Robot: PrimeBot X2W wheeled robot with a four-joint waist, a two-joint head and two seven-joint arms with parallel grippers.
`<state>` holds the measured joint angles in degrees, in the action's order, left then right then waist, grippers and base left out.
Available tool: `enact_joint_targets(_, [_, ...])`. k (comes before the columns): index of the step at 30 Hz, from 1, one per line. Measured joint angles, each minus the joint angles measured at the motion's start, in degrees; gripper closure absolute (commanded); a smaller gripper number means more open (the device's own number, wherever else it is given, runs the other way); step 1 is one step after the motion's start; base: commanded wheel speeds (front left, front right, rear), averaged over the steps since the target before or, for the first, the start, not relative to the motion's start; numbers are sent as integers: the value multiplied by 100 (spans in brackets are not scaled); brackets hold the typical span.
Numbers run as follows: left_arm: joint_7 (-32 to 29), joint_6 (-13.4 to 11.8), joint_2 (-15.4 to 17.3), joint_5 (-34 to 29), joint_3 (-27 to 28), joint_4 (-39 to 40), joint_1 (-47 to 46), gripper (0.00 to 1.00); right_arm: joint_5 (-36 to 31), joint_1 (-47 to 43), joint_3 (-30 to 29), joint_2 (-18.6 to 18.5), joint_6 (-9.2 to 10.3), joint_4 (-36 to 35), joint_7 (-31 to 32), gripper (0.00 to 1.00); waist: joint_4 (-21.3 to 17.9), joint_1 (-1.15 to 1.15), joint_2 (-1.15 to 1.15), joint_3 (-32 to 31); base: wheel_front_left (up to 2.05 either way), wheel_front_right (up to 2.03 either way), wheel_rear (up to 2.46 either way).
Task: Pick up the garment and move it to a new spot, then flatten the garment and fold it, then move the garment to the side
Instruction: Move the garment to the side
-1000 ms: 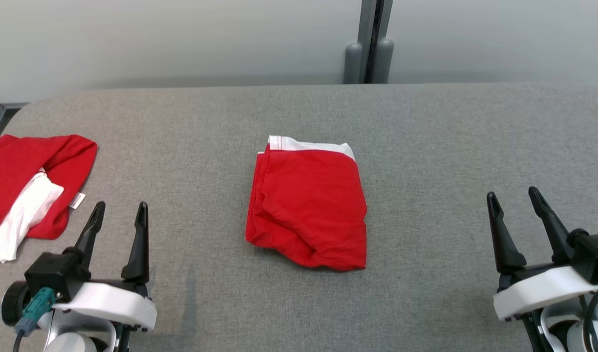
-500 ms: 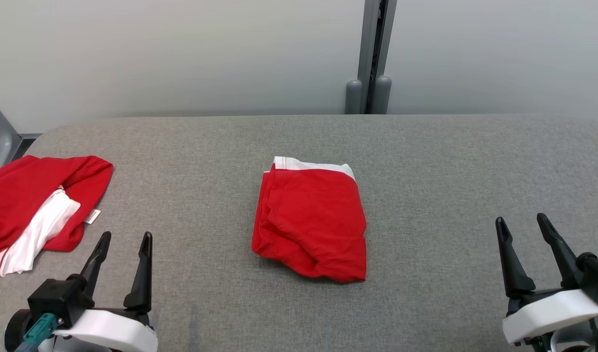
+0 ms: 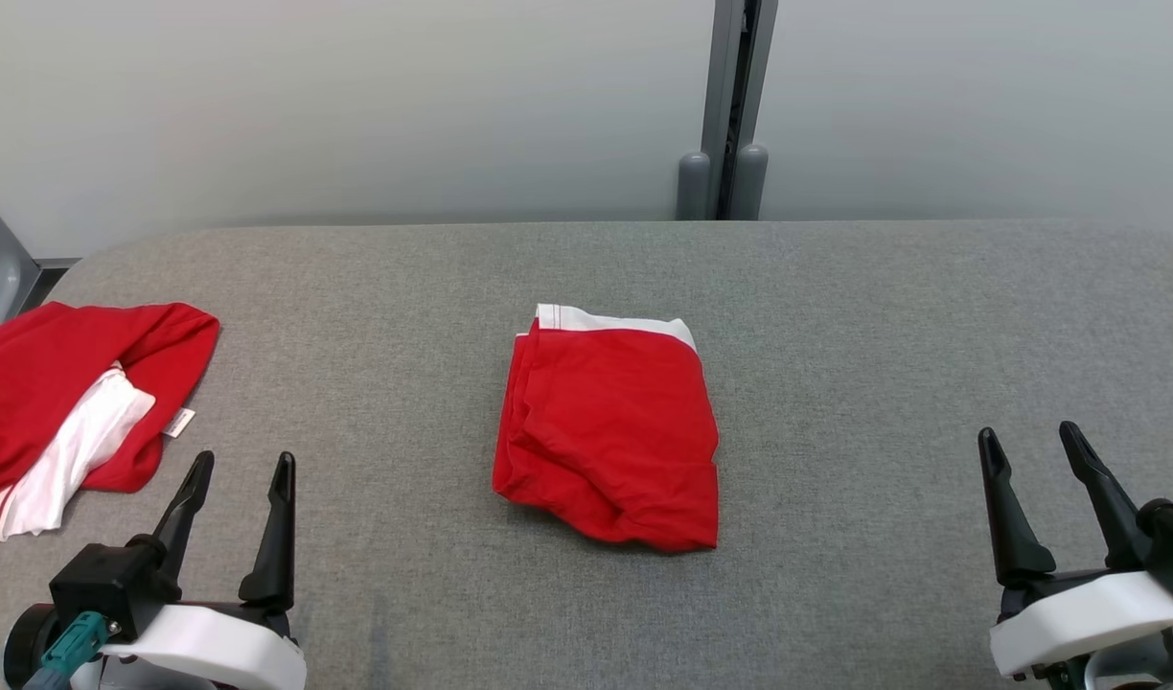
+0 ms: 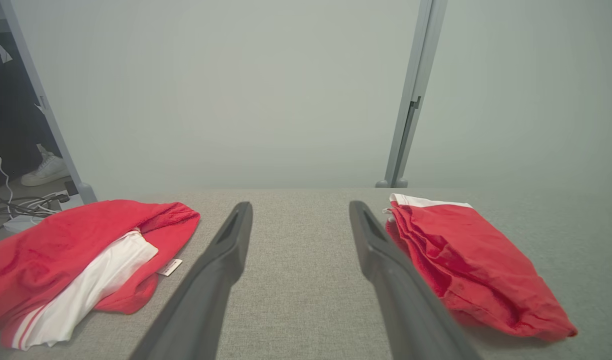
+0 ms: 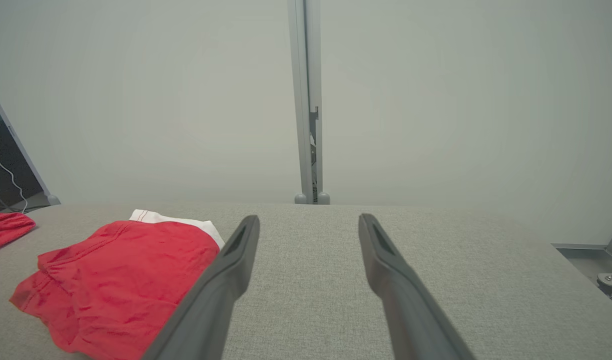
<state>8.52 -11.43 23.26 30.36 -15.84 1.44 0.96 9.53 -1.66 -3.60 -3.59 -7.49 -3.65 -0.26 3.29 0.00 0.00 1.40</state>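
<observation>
Folded garment (image 3: 610,431) mid-table (image 3: 836,307), well apart from left gripper (image 3: 243,460) and right gripper (image 3: 1027,433) near front corners; both spread, empty.

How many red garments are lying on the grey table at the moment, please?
2. A folded garment lies in the middle of the table. A crumpled garment, with white fabric showing, lies at the table's left edge, and part of it runs out of view.
</observation>
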Motion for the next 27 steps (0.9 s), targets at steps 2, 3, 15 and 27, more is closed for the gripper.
enact_joint_targets(2, [-1,-8,0,0,-3,0,0,0,0,-5,-11,7,1,-10,1,0,6,0,0,5,0,0,0])
enact_joint_targets(3, [-2,-8,0,1,-7,0,-1,0,0,-5,-21,9,0,-15,7,0,11,0,0,7,0,0,0])
enact_joint_targets(15, [-78,-57,11,40,-63,19,-45,0,10,-7,-110,38,1,-30,9,0,49,0,0,48,0,0,0])
enact_joint_targets(27, [135,34,-93,43,-64,121,-666,0,259,731,304,9,1,824,-9,0,554,0,0,507,0,0,0])
